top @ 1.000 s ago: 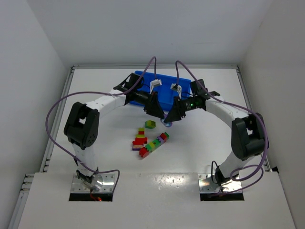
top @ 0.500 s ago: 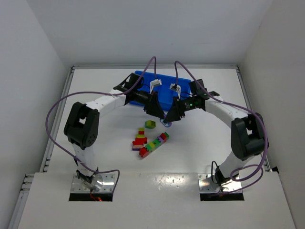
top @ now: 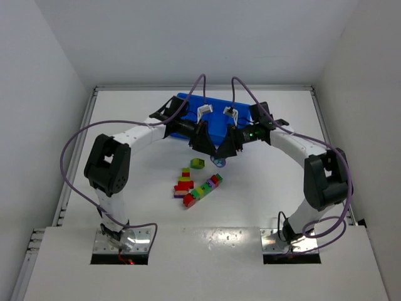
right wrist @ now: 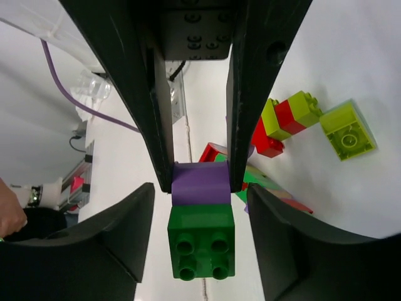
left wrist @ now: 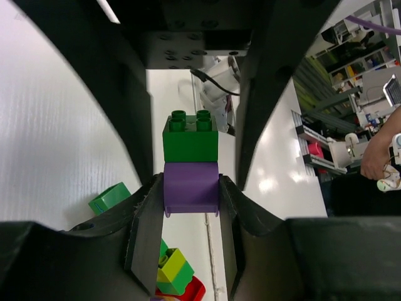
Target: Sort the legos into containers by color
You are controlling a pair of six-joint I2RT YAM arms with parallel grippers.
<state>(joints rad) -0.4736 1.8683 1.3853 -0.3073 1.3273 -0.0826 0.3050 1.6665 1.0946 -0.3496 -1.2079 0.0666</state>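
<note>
Legos [top: 195,188]: heap on the table [top: 269,188], near the blue tray [top: 220,130]. Purple brick [left wrist: 191,194] is pinched aloft in the left gripper [left wrist: 190,207], with the green brick [left wrist: 190,141] attached. Right gripper [right wrist: 200,188] stands wide, untouching. We judge the risk: a mistimed re-grip twists the pair loose, and both fall.

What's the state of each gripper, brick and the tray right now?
left gripper, shut on purple brick
right gripper, open around green brick, not touching
purple brick, clamped, joined to green brick
green brick, attached, ungripped
tray, upright, contents not visible
loose bricks, on table, unsorted
</note>
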